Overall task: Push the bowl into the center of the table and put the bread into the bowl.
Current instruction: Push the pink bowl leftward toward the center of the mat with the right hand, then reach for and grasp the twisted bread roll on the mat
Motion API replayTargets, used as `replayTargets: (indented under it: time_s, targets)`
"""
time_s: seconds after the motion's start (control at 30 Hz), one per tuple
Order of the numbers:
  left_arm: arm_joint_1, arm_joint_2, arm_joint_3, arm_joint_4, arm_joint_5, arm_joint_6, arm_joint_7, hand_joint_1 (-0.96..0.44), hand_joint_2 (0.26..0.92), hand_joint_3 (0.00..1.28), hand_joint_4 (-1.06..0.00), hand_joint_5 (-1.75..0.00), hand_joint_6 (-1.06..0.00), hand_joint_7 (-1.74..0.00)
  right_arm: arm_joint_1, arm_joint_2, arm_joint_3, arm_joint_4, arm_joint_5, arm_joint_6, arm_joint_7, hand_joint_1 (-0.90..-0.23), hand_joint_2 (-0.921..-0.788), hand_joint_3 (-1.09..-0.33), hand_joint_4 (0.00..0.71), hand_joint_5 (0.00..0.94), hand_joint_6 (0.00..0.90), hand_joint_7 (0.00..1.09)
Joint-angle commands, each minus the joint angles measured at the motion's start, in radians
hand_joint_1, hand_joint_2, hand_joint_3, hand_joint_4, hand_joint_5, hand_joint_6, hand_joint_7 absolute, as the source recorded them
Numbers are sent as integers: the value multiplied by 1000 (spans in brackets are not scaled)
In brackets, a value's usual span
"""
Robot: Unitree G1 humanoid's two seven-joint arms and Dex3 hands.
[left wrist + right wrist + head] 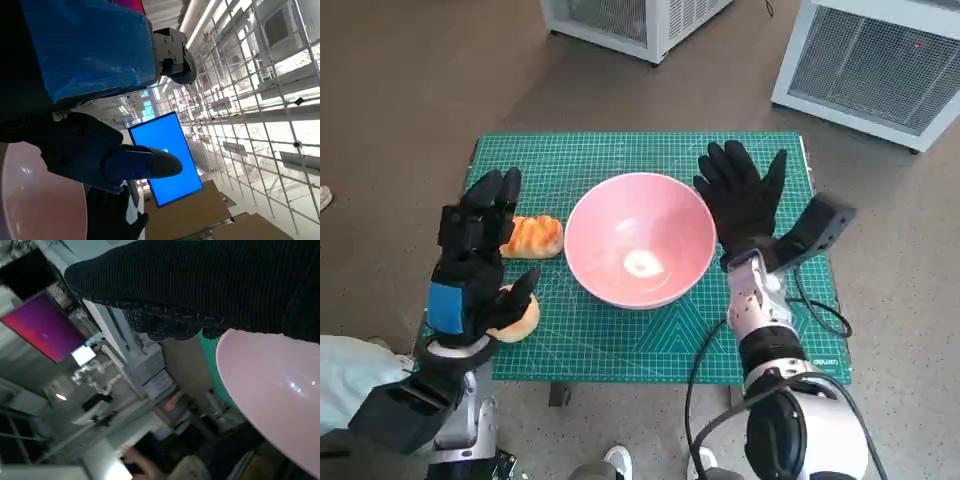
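- The left hand [475, 265] has its fingers [492, 200] spread and raised, gripping nothing; a bread roll [517, 312] lies on the mat, below its lower fingers, and whether they touch it I cannot tell from the head view.
- The right hand [745, 200] is flat and spread wide, holding nothing; its palm is off to the right of the bowl, and whether it touches the bowl I cannot tell.
- A second bread roll [532, 237] lies between the left hand and the bowl, near the bowl's left rim.
- The pink bowl [640, 240] sits about mid-table on the green cutting mat [620, 160], empty but for a glint at its bottom.
- The bowl looks stiff, smooth and light; it should slide readily on the mat, so any push belongs low on its wall, lest it tip.
- The bread looks soft and light; a gentle grip across its sides should serve, since squeezing would crush it.
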Motion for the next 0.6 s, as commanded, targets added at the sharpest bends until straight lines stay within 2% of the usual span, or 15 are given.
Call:
replayTargets:
  time_s: [0.03,0.3,0.4,0.6]
  targets:
    - [-15,2,2,12,10,4,11,-558,921,355,-234,-3,-2,-588,11,-24,36,-5,-38,-81,26,-526,-921,-884,107,0,165,273]
    - [-46,9,-6,23,6,18,6,-566,921,365,-232,-1,0,-587,35,-54,115,-41,-96,-284,95,-585,-921,-839,142,17,173,305]
    - [-60,14,-8,25,3,23,0,-568,921,368,-230,0,1,-586,52,-59,144,-64,-114,-374,128,-616,-921,-828,186,14,155,393]
    - [-93,26,-9,33,-12,36,-20,-574,921,370,-227,0,0,-583,104,-72,194,-124,-122,-547,218,-629,-921,-823,257,19,149,509]
